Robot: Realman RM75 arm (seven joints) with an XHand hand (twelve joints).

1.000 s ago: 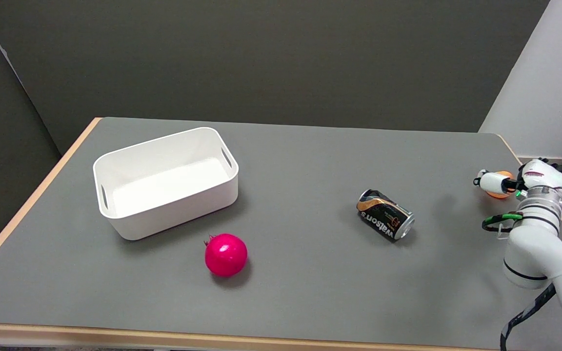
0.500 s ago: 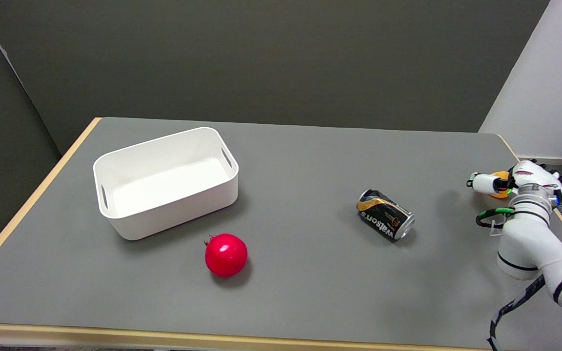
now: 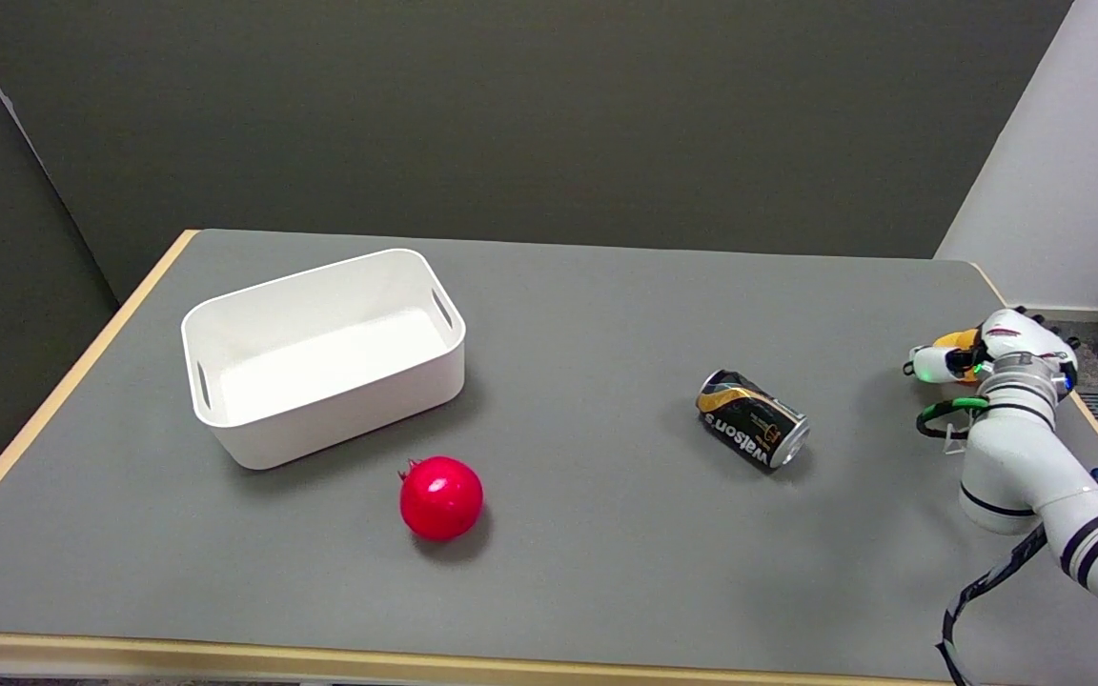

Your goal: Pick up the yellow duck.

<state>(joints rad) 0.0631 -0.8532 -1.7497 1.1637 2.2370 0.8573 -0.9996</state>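
Over at the far right edge of the grey worktop (image 3: pixel 606 314), the right robot hand (image 3: pixel 992 348) had its fingers wrapped around the yellow duck (image 3: pixel 961 340), of which only a small yellow-orange patch showed between them, so I could not tell whether it was clear of the surface. A dark drinks can (image 3: pixel 752 419) lay on its side well to the left of it. Farther left, a red pomegranate (image 3: pixel 441 497) sat just in front of an open white tub (image 3: pixel 320 353).
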